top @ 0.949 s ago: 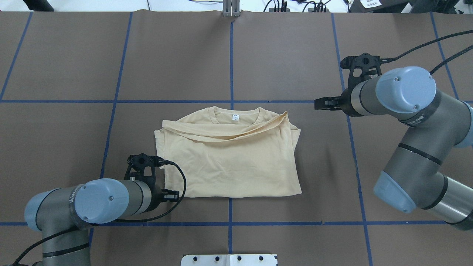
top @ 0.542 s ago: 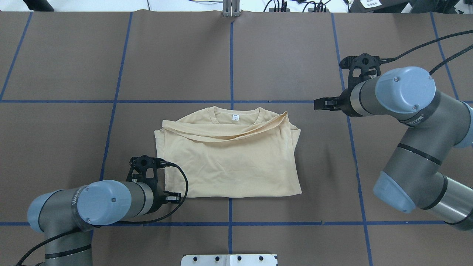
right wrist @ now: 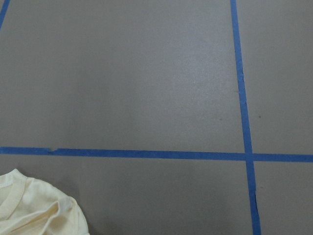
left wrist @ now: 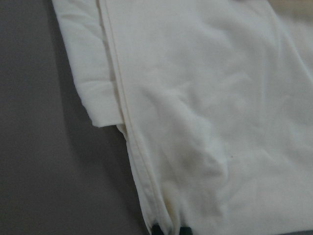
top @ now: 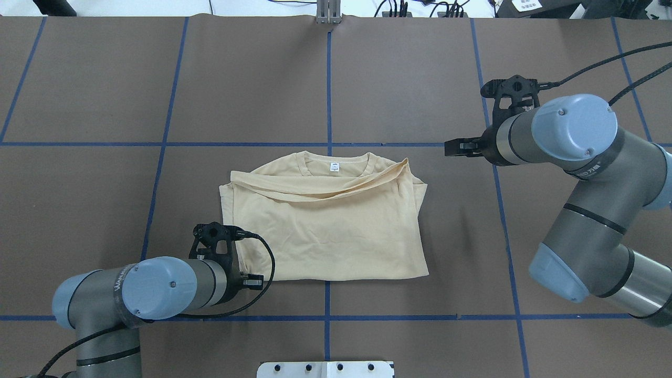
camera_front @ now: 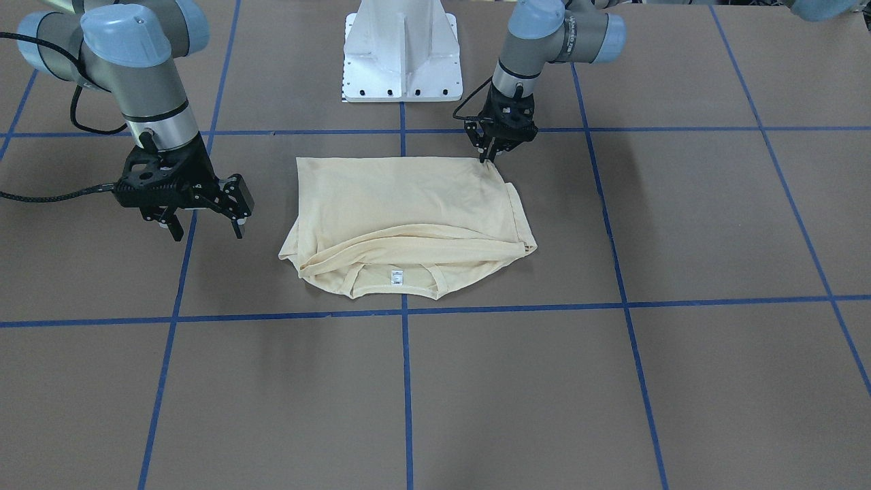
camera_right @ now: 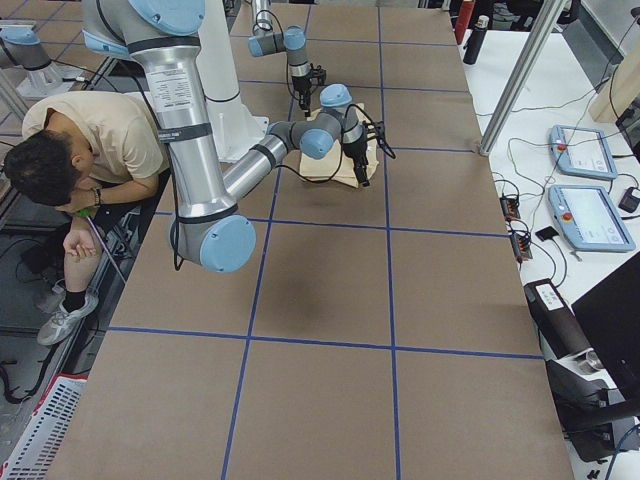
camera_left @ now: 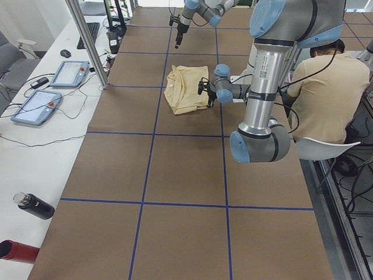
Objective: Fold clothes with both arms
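The cream shirt (top: pixel 325 231) lies folded into a rough rectangle at the table's middle, back side up. Its collar and white neck label (top: pixel 334 167) are on the far side from the robot. My left gripper (camera_front: pixel 488 160) points down at the shirt's near-left corner, its fingers drawn close together. In the left wrist view its dark fingertips (left wrist: pixel 156 230) pinch the hem of the shirt (left wrist: pixel 220 122). My right gripper (camera_front: pixel 205 231) hangs open above bare table, off the shirt's right side, by the collar end. A bit of collar (right wrist: pixel 34 210) shows in the right wrist view.
Blue tape lines (top: pixel 329 105) divide the brown table cover into squares. The white pedestal base (camera_front: pixel 403 54) stands at the robot's edge. A seated person (camera_left: pixel 329 93) is beside the robot. Control tablets (camera_left: pixel 35 108) and bottles (camera_left: pixel 34 206) lie along the far bench.
My left arm has slid a little to the right, toward the shirt's near-left corner. The right arm and the shirt have hardly moved.
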You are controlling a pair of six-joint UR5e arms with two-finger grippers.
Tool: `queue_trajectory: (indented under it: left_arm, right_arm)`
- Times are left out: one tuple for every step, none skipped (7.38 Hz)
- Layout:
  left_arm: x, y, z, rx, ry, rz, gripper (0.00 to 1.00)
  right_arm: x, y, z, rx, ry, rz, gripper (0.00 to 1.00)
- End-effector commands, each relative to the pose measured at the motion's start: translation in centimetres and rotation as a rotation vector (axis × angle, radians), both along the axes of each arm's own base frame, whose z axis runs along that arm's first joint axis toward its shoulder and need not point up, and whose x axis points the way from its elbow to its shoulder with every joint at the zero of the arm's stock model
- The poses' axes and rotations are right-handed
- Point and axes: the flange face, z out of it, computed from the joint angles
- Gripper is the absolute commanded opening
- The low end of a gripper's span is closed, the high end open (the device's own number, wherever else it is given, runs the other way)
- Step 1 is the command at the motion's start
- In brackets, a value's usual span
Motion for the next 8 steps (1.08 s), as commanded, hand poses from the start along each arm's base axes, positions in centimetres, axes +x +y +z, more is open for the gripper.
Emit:
queue_trajectory:
  left_arm:
    - [-1.1, -0.8, -0.4, 0.011, 0.007, -0.009, 0.0]
    - [-2.0, -1.8, -0.3, 0.013, 0.002, -0.028, 0.0]
    - [-3.2, -3.6, 0.4, 0.052, -0.023, -0.032, 0.0]
    - [-4.6, -6.1, 1.4, 0.089, -0.057, -0.05, 0.0]
    - [-6.3, -9.7, 2.8, 0.139, -0.109, -0.068, 0.0]
    - [-8.6, -14.0, 4.6, 0.188, -0.167, -0.093, 0.0]
    - [-10.5, -18.7, 5.8, 0.222, -0.222, -0.12, 0.0]
    - [-10.8, -24.0, 4.6, 0.257, -0.252, -0.147, 0.0]
  right_arm:
    - [-0.1, 0.0, -0.1, 0.001, -0.002, -0.001, 1.0]
    - [-0.1, 0.0, 0.0, 0.0, 0.0, -0.001, 1.0]
    - [-0.1, 0.0, 0.0, 0.0, 0.0, -0.001, 1.0]
    - [-0.1, 0.0, 0.0, 0.0, 0.0, -0.001, 1.0]
    - [-0.1, -0.1, -0.1, -0.001, -0.001, 0.0, 1.0]
    - [-0.2, 0.0, -0.1, -0.002, -0.002, 0.0, 1.0]
    - [-0.3, 0.0, 0.0, -0.003, 0.0, 0.0, 1.0]
    - [-0.4, 0.1, 0.0, -0.002, -0.002, -0.001, 1.0]
